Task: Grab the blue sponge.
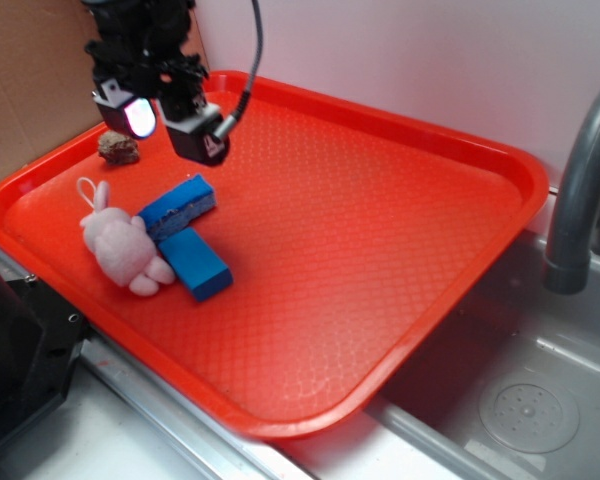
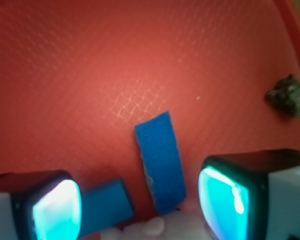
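Observation:
The blue sponge (image 1: 178, 207) lies flat on the red tray (image 1: 380, 220), with a greyish rough layer along one edge, its near end touching the pink plush (image 1: 125, 248). In the wrist view the sponge (image 2: 160, 162) lies between my two fingers. A smooth bright-blue block (image 1: 196, 264) lies beside it and also shows in the wrist view (image 2: 105, 205). My gripper (image 1: 165, 128) hangs open and empty above the sponge, apart from it; in the wrist view the gripper (image 2: 140, 200) straddles the sponge's near end.
A small brown rock (image 1: 119, 147) lies at the tray's back left and at the right of the wrist view (image 2: 288, 96). A grey faucet (image 1: 580, 190) and a sink (image 1: 520, 400) are to the right. Cardboard (image 1: 30, 80) stands at the back left.

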Controlling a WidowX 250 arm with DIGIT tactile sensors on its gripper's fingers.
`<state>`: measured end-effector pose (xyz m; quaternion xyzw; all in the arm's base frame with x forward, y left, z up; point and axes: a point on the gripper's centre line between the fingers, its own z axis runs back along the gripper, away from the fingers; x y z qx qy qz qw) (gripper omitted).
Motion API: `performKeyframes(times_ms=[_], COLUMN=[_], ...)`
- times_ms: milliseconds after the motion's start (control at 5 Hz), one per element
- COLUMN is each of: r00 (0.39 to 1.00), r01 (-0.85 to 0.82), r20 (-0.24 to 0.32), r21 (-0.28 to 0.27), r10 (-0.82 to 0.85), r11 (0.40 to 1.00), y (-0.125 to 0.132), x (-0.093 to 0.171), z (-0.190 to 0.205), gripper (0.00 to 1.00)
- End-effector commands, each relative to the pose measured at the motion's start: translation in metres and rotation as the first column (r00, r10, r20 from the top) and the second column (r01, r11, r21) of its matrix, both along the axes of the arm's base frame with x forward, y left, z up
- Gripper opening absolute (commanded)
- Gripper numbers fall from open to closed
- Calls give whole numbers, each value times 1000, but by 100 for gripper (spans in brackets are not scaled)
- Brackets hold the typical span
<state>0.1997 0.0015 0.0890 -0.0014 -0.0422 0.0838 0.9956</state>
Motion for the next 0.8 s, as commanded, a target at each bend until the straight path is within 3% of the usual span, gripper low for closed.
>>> performKeyframes(times_ms=[0, 400, 600], r00=[1000, 990, 985], r01=[4, 4, -20], r20=[-31, -144, -169], r21=[-7, 34, 54], r10=[-4, 1, 29], r11=[1000, 999, 998], y=[-6, -12, -7], x=[4, 18, 23], z=[-20, -52, -62], gripper=[100, 100, 100])
